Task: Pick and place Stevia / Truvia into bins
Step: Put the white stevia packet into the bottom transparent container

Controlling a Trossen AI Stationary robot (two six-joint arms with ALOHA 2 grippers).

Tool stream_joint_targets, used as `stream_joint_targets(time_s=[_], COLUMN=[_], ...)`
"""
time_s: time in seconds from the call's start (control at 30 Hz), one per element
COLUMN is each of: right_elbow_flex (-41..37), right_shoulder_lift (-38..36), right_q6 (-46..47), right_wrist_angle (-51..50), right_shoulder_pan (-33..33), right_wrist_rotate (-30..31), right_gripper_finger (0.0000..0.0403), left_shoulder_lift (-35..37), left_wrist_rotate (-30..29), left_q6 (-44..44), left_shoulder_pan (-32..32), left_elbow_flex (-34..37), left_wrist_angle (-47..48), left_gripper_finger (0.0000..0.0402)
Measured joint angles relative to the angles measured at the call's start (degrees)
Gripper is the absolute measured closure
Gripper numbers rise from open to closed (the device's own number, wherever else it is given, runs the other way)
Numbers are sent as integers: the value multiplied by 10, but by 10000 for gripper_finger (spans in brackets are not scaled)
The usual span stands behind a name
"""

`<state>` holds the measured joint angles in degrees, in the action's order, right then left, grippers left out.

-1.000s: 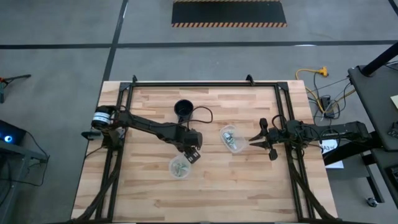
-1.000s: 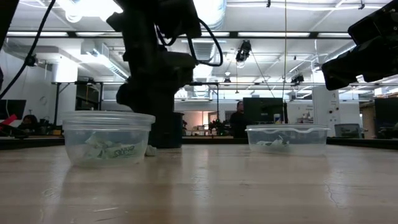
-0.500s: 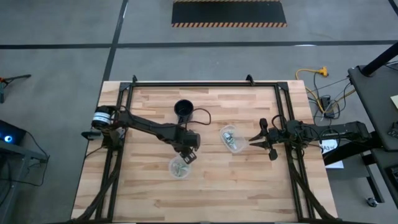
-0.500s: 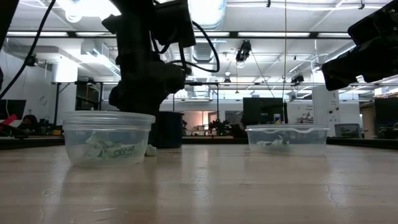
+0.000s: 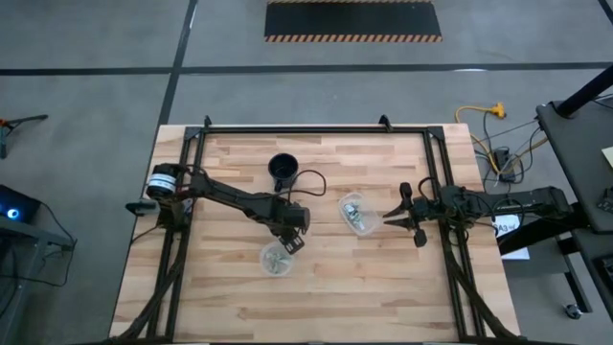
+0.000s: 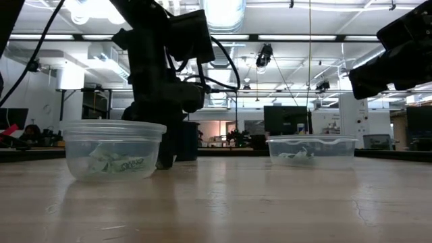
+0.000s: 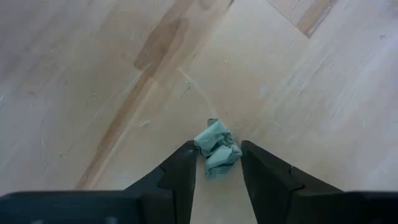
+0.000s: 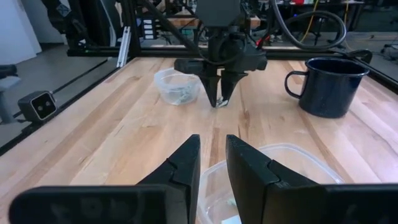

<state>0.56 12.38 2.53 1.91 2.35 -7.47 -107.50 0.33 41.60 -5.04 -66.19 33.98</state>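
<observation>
Table: you are looking at bare wood along the near edge and both near corners; the far corners are lying bare too.
Mug: standing toward the far edge, well apart from both tubs.
Round tub: sitting just beside the left gripper, sachets lying inside.
Oblong tub: sitting between the two grippers, nearer the right one, a few sachets inside.
Views: both your wrist views are showing the sachet in the grip; the low view is showing the tub contents side-on; the right wrist view is showing the mug's handle.
Left gripper: pointing down near the wood, fingers pinching a crumpled green sachet at their tips.
Right gripper: hanging at the oblong tub's rim, fingers standing narrowly apart, nothing between them.
</observation>
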Motion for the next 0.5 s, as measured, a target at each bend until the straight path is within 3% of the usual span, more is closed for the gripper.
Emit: stream_joint_targets(time_s=[0.17,0.3,0.5], right_elbow_flex=[0,0,0], right_shoulder_lift=[2,1,1], right_q6=[0,0,-1], right_wrist_angle=[0,0,0], right_shoulder_pan=[0,0,0], right_wrist_rotate=[0,0,0], right_gripper_finger=[335,335,335], left_shoulder_lift=[1,4,5], left_wrist_rotate=[-1,2,20], left_q6=[-1,-29,-60], left_shoulder_pan=[0,-2,-7], left_elbow_flex=[-3,-7,-21], left_wrist_angle=[4,-7,-3], left_gripper_finger=[310,381,397])
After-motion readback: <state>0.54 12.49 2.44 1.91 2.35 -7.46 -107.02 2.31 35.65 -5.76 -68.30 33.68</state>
